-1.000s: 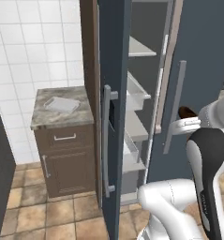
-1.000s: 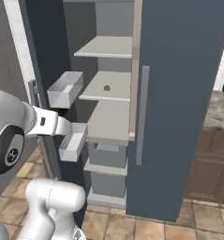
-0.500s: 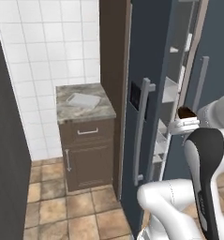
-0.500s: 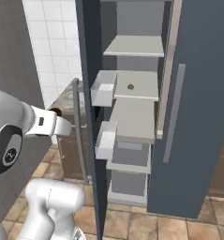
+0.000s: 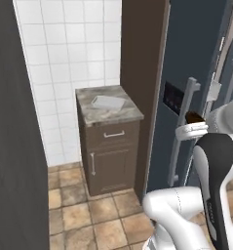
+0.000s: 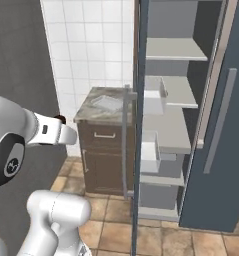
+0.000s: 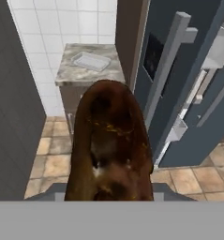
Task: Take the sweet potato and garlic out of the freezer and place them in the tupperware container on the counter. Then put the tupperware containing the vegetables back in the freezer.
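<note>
Sweet potato point(image 7: 111, 145) clamped in gripper point(image 5: 193, 118), close against the hand camera, long axis running away from it; small dark-brown end also visible at the hand in left base view. Fingertips hidden behind the potato, but held between them, jaws partly apart around its width. Carried in mid-air, well apart from counter point(image 5: 108, 113), out in front of it, well short of the open door's bar handle point(image 5: 182, 132).

Handling, judged: firm, stiff, fairly light; skin rough enough to hold; rounded and tapered, so liable to roll or pivot if pinched near an end. Best hold across the thick middle, as looks to be the case here. Not fragile; a short drop into the tray should be fine.

Tray point(image 5: 108, 102) flat on counter, toward the tiled wall, nothing seen in it. Counter just beside freezer point(image 6: 191, 125), left of it. Freezer open, shelves point(image 6: 173, 92) and door bins point(image 6: 151, 147) visible. Garlic too small to make out.

Next, judged: reach across to above tray, lower, release.
</note>
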